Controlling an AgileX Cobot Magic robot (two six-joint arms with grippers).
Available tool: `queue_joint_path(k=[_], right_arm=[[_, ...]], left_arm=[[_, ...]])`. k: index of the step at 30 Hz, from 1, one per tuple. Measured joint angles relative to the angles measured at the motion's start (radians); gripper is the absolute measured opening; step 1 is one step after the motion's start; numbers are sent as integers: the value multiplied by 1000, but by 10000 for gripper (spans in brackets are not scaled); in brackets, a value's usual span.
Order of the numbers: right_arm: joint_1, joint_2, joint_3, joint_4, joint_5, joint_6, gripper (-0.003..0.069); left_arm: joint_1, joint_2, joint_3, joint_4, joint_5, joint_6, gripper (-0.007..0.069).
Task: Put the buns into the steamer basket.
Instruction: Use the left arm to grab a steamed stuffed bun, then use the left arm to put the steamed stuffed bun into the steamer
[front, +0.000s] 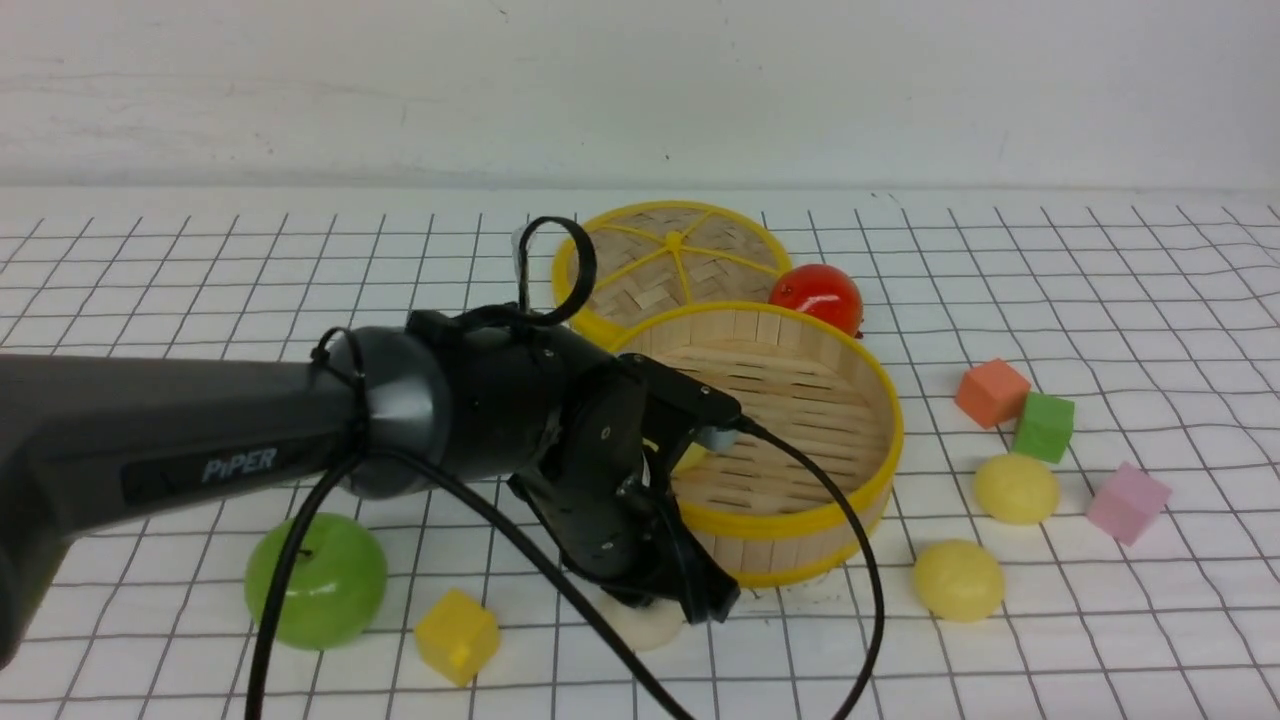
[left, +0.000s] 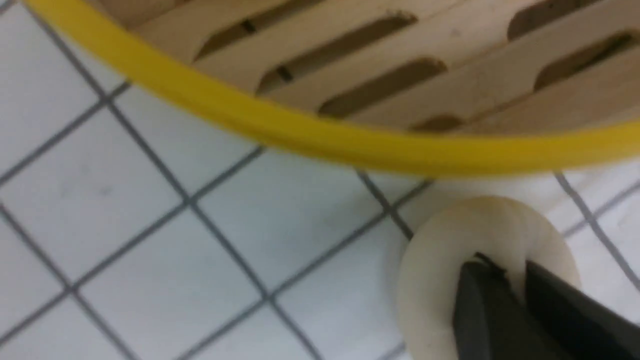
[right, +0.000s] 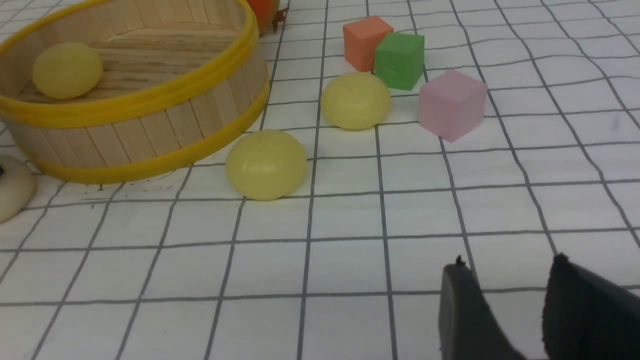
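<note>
The left fingers (left: 485, 315) pinch the off-white bun (left: 440, 270) between them. The right fingers (right: 465, 315) are apart, empty.

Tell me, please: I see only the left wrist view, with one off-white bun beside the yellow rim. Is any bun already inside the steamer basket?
Observer: Yes, one pale yellow bun lies on the slatted floor of the steamer basket.
Operator: Which buns lie outside, beyond my view?
Observer: Two pale yellow ones on the cloth right of the basket: the nearer bun and the farther bun.
Operator: Is the right arm busy?
Observer: No; its jaws stand apart and hold nothing.
</note>
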Motion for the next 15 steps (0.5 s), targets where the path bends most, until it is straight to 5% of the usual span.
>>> queue_joint_path(k=[7, 15], right_arm=[[0, 0, 0, 0, 0, 0, 239], [0, 0, 0, 0, 0, 1, 239]], left_arm=[[-6, -132, -47, -58, 114, 1, -6], [91, 31, -448, -73, 117, 52, -6]])
